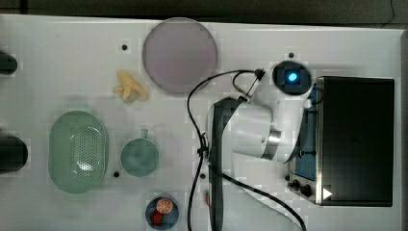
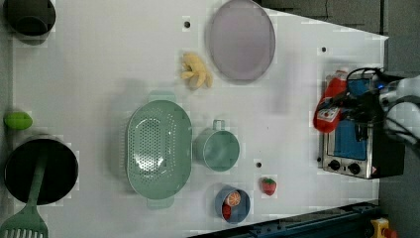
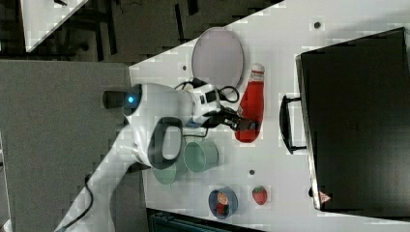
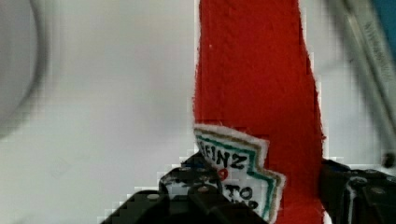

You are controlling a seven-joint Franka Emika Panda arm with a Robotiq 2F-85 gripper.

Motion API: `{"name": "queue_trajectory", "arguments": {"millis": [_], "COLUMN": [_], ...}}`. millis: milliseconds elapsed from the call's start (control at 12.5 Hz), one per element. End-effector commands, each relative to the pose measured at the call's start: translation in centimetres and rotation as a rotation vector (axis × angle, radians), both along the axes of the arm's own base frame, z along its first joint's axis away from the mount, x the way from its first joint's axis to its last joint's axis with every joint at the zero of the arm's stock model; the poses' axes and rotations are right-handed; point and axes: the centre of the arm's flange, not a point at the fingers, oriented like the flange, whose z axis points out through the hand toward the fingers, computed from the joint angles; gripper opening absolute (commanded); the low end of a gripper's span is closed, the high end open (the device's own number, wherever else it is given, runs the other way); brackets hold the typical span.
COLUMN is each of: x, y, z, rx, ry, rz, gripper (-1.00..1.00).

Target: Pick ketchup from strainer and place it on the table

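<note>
Ketchup: red bottle clamped in the gripper, held by its labelled lower half, well away from the strainer and right next to the black box

Gripper: black fingers squeezing both sides of the bottle at the label, so it's grasping the ketchup, not loose

Strainer: mint-green basket on the table, nothing in it, teal cup just beside it

Left vs top: the left view shows the bottle out past the cup, in front of the black box; the top view has the arm over that spot

Right view: bottle's cap end points toward the round grey plate, base end toward the strawberry

Arm pose: white arm reaching down between the cup and the black box, wrist bent so the bottle hangs in front of it

Wrist view: label reads up close, white tabletop behind the bottle
</note>
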Motion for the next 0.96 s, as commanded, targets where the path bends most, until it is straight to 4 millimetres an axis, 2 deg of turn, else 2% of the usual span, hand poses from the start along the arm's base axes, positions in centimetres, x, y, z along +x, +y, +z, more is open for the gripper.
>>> {"name": "queue_trajectory", "arguments": {"millis": [80,320,400,560,640,720,960], "x": [-0.7,-1.8,-1.9,-1.6,-1.3,-0.6,2.6], "y": [6.9,8.7,9.0,9.4,9.3,9.1,8.5], "z": [-2.5,-5.7,-6.7,-6.4,-5.4,-3.6,4.6], "rx": [0.025,0.037,0.041,0.042,0.038,0.029,-0.003], "ry": [-0.041,-0.047,-0.043,-0.052,-0.07,-0.104,-0.253], "rz": [0.139,0.166,0.171,0.178,0.178,0.176,0.169], "gripper": [0.21,0.27,0.47,0.91,1.0,1.0,1.0]}}
